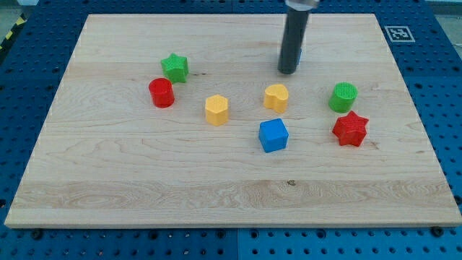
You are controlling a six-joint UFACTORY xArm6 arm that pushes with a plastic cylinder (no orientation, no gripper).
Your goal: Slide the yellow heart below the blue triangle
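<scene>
The yellow heart (pixel 276 97) lies near the middle of the wooden board (pixel 108 180). A blue block (pixel 273 135), cube-like in shape, sits just below it toward the view's bottom. I see no block that clearly reads as a blue triangle. My tip (pixel 288 71) rests on the board above the yellow heart, slightly to its right, a short gap away and not touching it.
A yellow hexagon (pixel 216 110) lies left of the heart. A green star (pixel 175 67) and a red cylinder (pixel 162 93) sit at the left. A green cylinder (pixel 343 97) and a red star (pixel 351 128) sit at the right.
</scene>
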